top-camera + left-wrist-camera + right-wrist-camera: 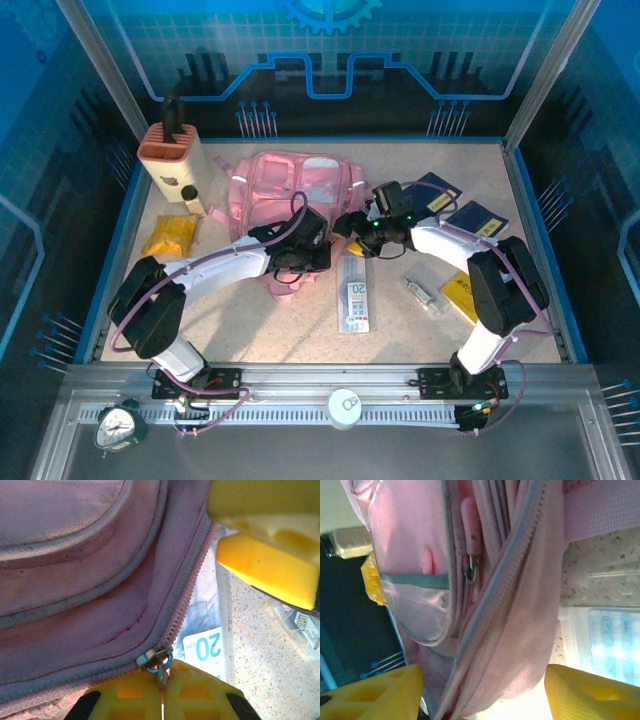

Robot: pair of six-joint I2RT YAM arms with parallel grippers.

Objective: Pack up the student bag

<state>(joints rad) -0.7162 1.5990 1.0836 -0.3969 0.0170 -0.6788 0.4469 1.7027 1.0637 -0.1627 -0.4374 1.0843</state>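
The student bag (pixel 285 180) is a pink backpack lying at the back middle of the table. My left gripper (pixel 312 256) sits at the bag's near edge. In the left wrist view its yellow fingers (pixel 200 692) are shut on the small metal zip pull (pixel 159 661) at the end of the pink zip. My right gripper (pixel 350 223) is at the bag's right side. In the right wrist view its fingers (pixel 592 695) stand wide apart, and a fold of the student bag's fabric (pixel 520 645) with a zip runs between them.
A tan knife block (pixel 172 158) and a small bottle (pixel 195 200) stand at the back left, with a yellow packet (pixel 168 236) in front. A boxed 20 cm ruler (pixel 354 295), a clear case (pixel 424 295), two blue booklets (pixel 474 218) and a yellow card (pixel 462 292) lie to the right.
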